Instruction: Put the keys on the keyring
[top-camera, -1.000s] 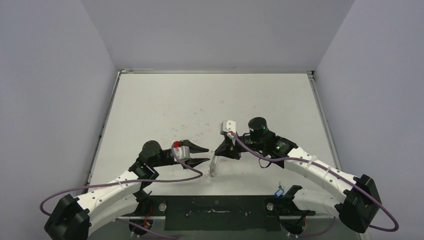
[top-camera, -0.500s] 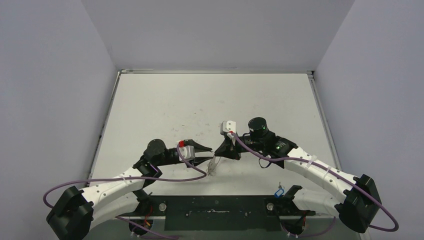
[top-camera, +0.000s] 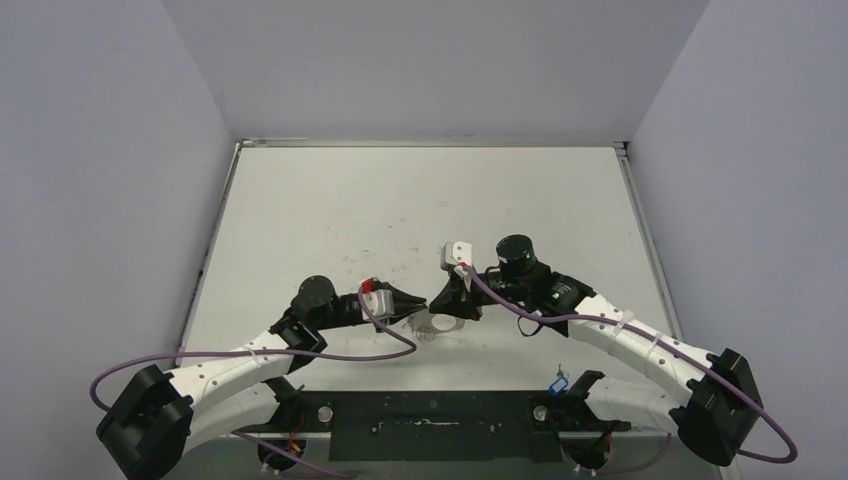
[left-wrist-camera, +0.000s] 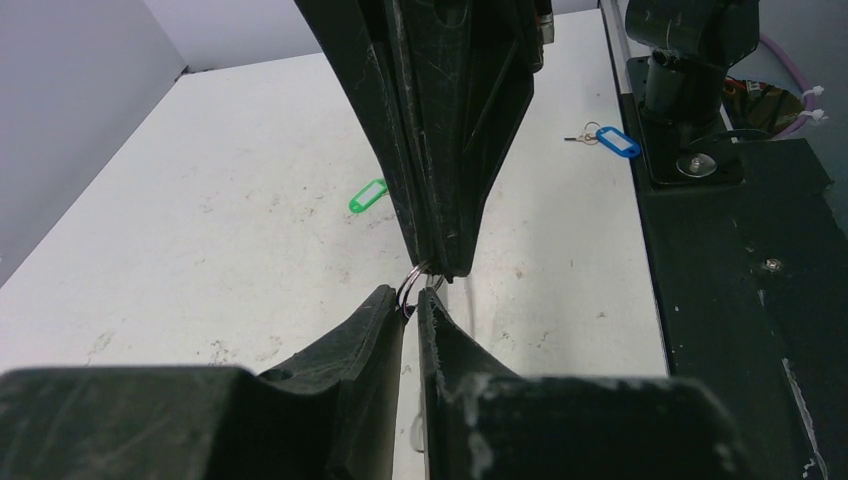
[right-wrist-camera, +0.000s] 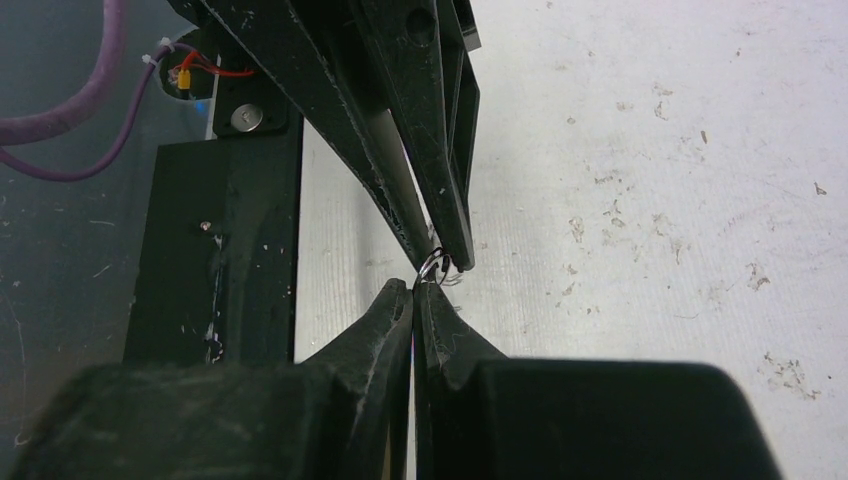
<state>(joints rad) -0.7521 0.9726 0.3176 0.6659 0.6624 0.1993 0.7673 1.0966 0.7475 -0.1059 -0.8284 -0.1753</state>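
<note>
The keyring (left-wrist-camera: 408, 287) is a thin metal wire ring held up between the two grippers, which meet tip to tip over the near middle of the table. My right gripper (right-wrist-camera: 414, 285) is shut on it from one side. My left gripper (left-wrist-camera: 411, 297) has its jaws closed to a narrow slit on the ring's other edge. From above, the left gripper (top-camera: 420, 301) and right gripper (top-camera: 436, 300) touch, with a pale loop of the keyring (top-camera: 438, 323) just below them. The green-tagged key (left-wrist-camera: 368, 195) lies on the table beyond. The blue-tagged key (left-wrist-camera: 618, 141) lies by the right arm's base.
The black base plate (top-camera: 430, 425) runs along the near edge, with the blue-tagged key (top-camera: 558, 383) at its right end. Purple cables (top-camera: 330, 357) loop beside both arms. Grey walls close in the white table (top-camera: 420, 200) on three sides.
My left arm has reached right until its tips meet the right gripper, and its jaws have closed on the ring. The ring has swung from hanging down to lying flatter. The right arm stays put.
</note>
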